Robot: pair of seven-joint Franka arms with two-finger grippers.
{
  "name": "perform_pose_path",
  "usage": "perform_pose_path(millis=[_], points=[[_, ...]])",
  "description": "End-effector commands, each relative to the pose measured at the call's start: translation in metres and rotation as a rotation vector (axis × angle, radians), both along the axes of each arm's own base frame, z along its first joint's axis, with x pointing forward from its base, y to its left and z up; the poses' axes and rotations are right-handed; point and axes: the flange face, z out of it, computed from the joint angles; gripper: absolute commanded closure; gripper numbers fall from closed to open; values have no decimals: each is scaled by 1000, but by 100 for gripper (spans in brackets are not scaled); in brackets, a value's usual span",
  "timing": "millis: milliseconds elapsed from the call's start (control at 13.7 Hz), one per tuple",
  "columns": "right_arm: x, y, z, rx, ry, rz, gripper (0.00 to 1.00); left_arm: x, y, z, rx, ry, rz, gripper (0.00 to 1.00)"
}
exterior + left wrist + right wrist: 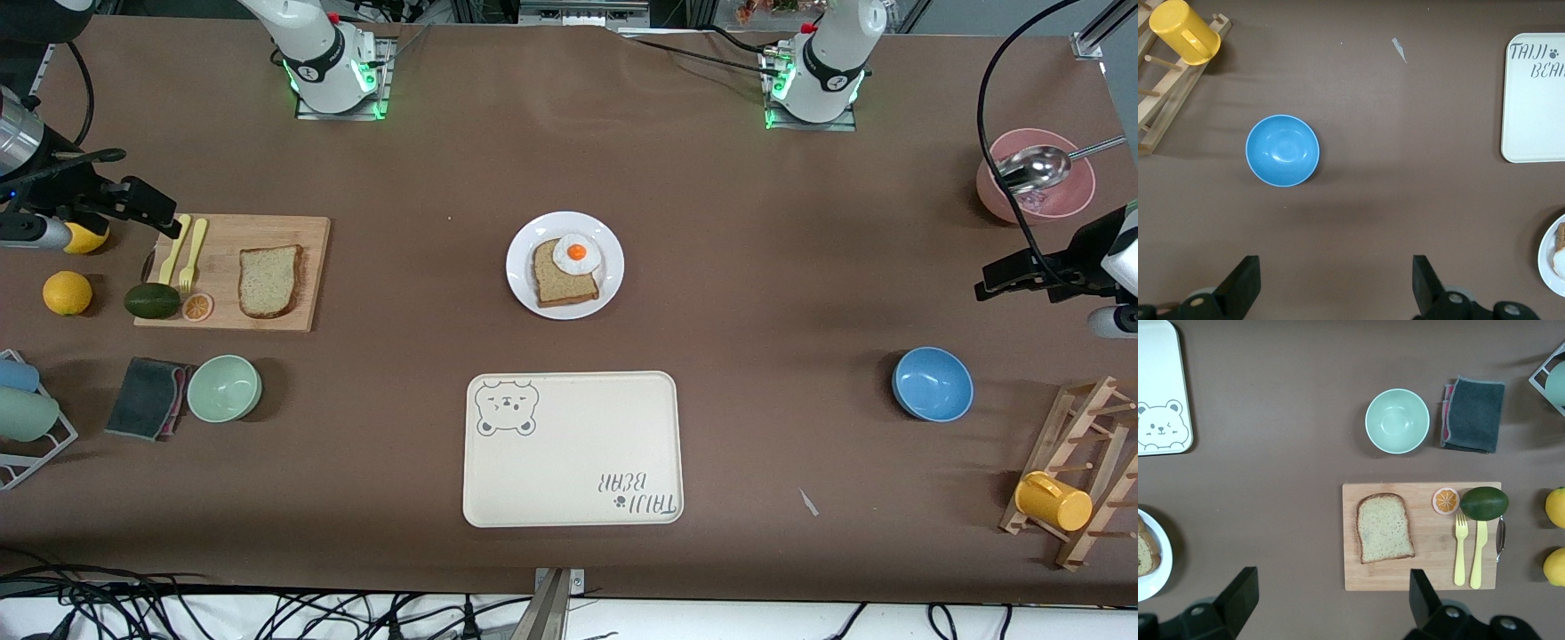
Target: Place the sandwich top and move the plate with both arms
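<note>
The sandwich top [269, 281], a pale speckled bread slice, lies flat on a wooden board [307, 233] toward the right arm's end of the table; it also shows in the right wrist view [1384, 528]. The white plate [524, 276] sits mid-table and holds a darker bread slice [560, 286] with a fried egg [577, 254] on it. My right gripper [147, 206] hangs open and empty above the table by the board's edge [1331, 603]. My left gripper [1009, 277] hangs open and empty above bare table beside a blue bowl [1336, 287].
A cream bear tray [573, 449] lies nearer the camera than the plate. The blue bowl [932, 383], a wooden rack with a yellow mug [1053, 500] and a pink bowl with a ladle [1036, 178] are at the left arm's end. A green bowl [224, 388], cloth and lemons surround the board.
</note>
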Motion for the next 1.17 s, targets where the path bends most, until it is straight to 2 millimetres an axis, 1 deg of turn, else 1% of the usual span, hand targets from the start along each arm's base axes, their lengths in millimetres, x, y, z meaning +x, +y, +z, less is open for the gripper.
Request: perform_pose_path(millis=[0,292,438,584,730,949,1095], points=[[-3,3,2,-16,-5,-16,0,-4,-3,1,-21,5,9,0],[-2,2,3,-19,-4,-14,0,-3,-4,1,-21,4,15,0],[-2,6,3,-19,-8,-8,0,-3,-4,1,-21,4,19,0],[-1,6,-1,-19,-1,-8,0,-3,-4,1,-21,4,19,0],[0,6,1,-17,-7,-9,0,-3,-5,1,-21,4,19,0],[-1,6,-2,-17,4,-8,0,-3,-5,1,-21,4,17,0],[-3,5,2,-18,4,-9,0,-3,-5,2,-21,3,17,0]])
